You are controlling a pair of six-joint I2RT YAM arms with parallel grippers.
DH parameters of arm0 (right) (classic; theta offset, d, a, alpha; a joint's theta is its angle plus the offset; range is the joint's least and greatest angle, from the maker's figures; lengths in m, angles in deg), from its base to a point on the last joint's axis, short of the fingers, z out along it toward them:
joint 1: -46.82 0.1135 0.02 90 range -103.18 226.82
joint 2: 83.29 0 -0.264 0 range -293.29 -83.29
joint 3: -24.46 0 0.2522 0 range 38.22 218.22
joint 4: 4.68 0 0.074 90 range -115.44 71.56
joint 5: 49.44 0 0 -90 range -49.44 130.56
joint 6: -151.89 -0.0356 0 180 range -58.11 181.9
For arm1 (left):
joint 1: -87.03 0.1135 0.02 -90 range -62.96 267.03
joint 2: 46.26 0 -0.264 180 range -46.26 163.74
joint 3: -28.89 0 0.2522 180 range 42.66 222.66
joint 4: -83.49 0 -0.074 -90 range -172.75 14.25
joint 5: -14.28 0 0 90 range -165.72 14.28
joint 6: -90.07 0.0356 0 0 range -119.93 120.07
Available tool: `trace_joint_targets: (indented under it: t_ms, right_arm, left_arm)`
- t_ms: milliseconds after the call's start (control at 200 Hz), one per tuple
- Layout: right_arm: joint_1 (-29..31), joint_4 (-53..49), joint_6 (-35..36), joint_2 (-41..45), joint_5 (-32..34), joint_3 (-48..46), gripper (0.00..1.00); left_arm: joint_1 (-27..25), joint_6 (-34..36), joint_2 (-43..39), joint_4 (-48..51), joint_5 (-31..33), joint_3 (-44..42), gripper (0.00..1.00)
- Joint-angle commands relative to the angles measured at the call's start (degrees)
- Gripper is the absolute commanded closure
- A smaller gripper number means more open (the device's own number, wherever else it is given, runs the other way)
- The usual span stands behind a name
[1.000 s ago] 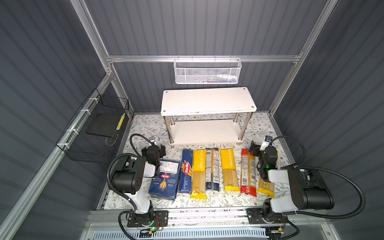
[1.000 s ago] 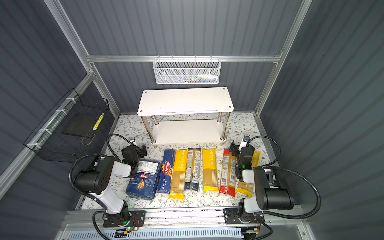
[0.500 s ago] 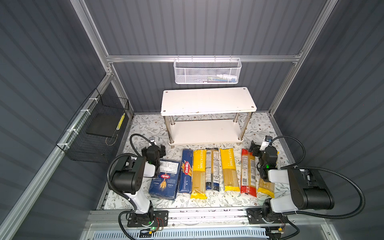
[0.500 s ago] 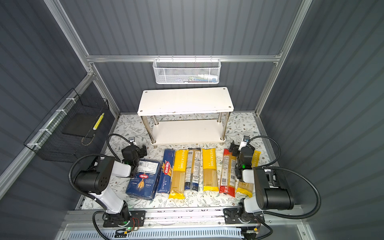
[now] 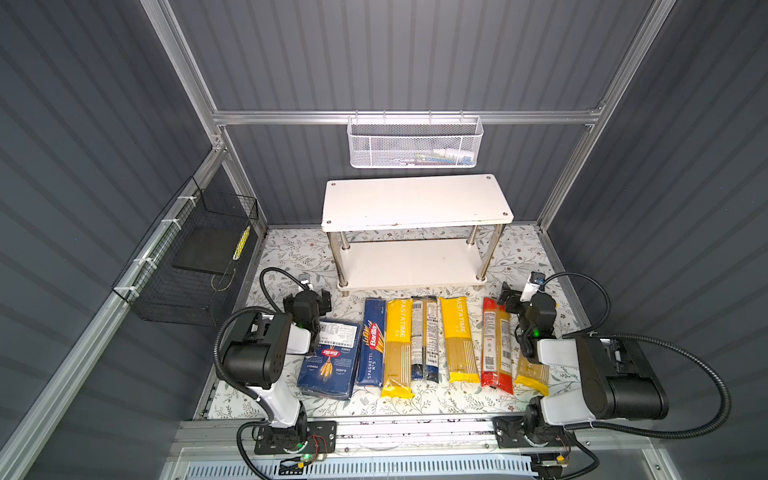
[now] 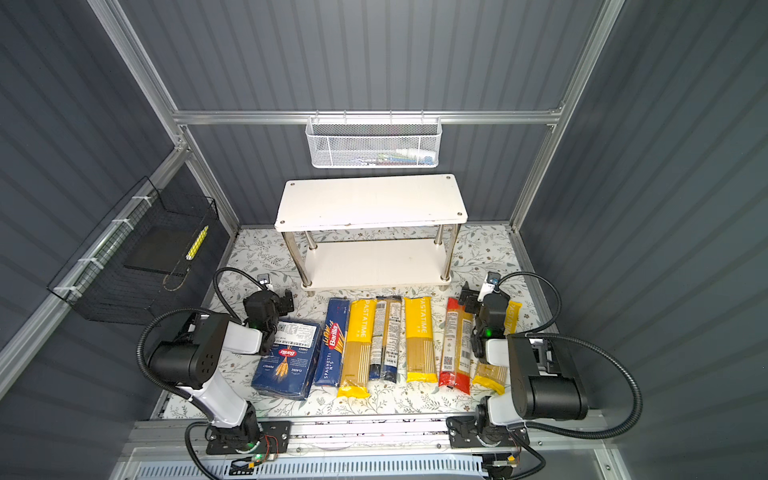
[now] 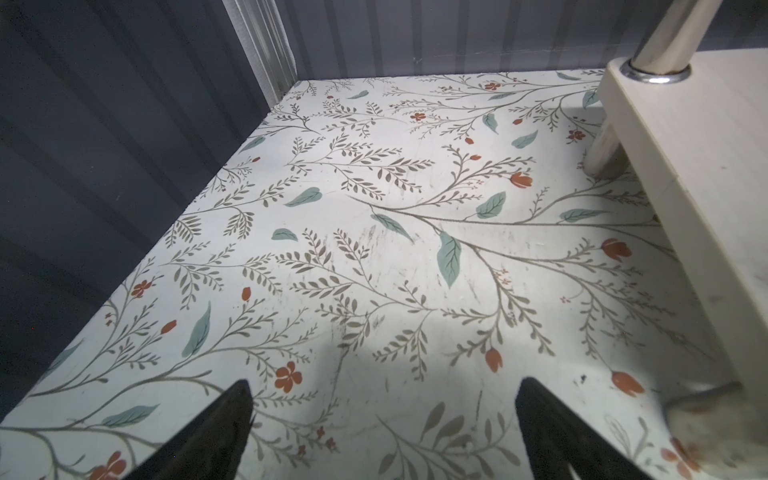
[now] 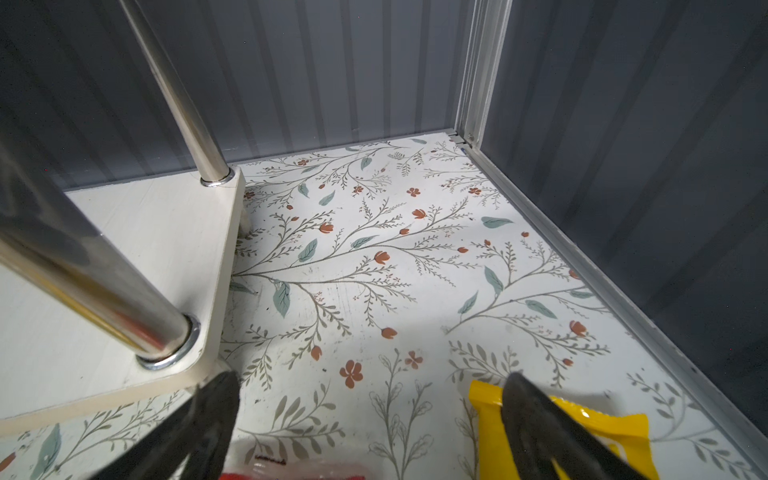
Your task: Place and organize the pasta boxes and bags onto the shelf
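The 2 pasta boxes (image 5: 372,343) and 5 bags (image 5: 459,338) are lying side by side in 1 row on the desk (image 5: 291,257), just in front of the shelf (image 5: 415,199), each long axis pointing toward it. The left jaws are hanging wide open and empty over bare desk past the wide box (image 5: 330,359). The right jaws are gaping empty above the far ends of the red-ended bag (image 8: 291,471) and the outermost yellow bag (image 8: 582,432).

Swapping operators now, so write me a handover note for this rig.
Left gripper and right gripper: both open, holding nothing.
In a row on the floral tabletop before the white two-tier chrome-post shelf: wide dark blue Barilla carton, narrow dark blue Barilla carton, three yellow PASTATIME bags, navy-ended clear bag, red-ended clear bag.
Done: nothing; shelf bare.
Left: shelve all seven.
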Motion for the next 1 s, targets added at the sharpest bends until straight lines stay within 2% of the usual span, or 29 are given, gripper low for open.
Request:
trace_joint_targets:
  t_ms: [0,40,110,270,440,540,650,785,996]
  right_arm:
    - [0.0,0.3,-0.6,0.8,1.3,1.0,0.01]
    - [0.0,-3.5,-1.1,3.0,2.1,2.0,0.01]
    - [0.0,-15.1,-1.5,8.0,2.8,5.9,0.01]
    - [0.5,-39.7,-5.0,17.3,1.4,15.2,0.01]
    - [1.4,-69.7,-9.2,19.0,-0.6,27.6,0.01]
    - [2.3,-80.5,-12.3,19.0,-3.4,30.6,0.01]
    - [4.9,-84.6,-16.0,21.5,-6.3,29.3,0.02]
    - [8.6,-87.5,-18.0,23.7,-1.8,26.6,0.01]
    - [8.8,-91.4,-18.4,22.6,-1.0,25.1,0.01]
  left_arm:
    - [0.0,1.2,-6.1,11.5,-1.9,5.0,0.00]
    - [0.0,1.1,-8.4,16.4,-1.7,7.1,0.00]
    - [0.0,-0.2,-12.8,19.4,-2.8,8.4,0.00]
    - [-0.1,-5.3,-20.6,25.7,-10.1,9.5,0.01]
    - [-0.2,-8.3,-24.1,32.8,-15.0,9.1,0.00]
    - [-0.2,-10.2,-28.1,32.4,-15.8,5.5,0.00]
    - [-0.2,-13.2,-31.0,32.4,-13.7,2.5,0.01]
    - [-0.2,-12.6,-30.8,32.6,-18.7,2.1,0.00]
    - [-0.3,-9.0,-27.2,32.4,-28.1,2.7,0.00]
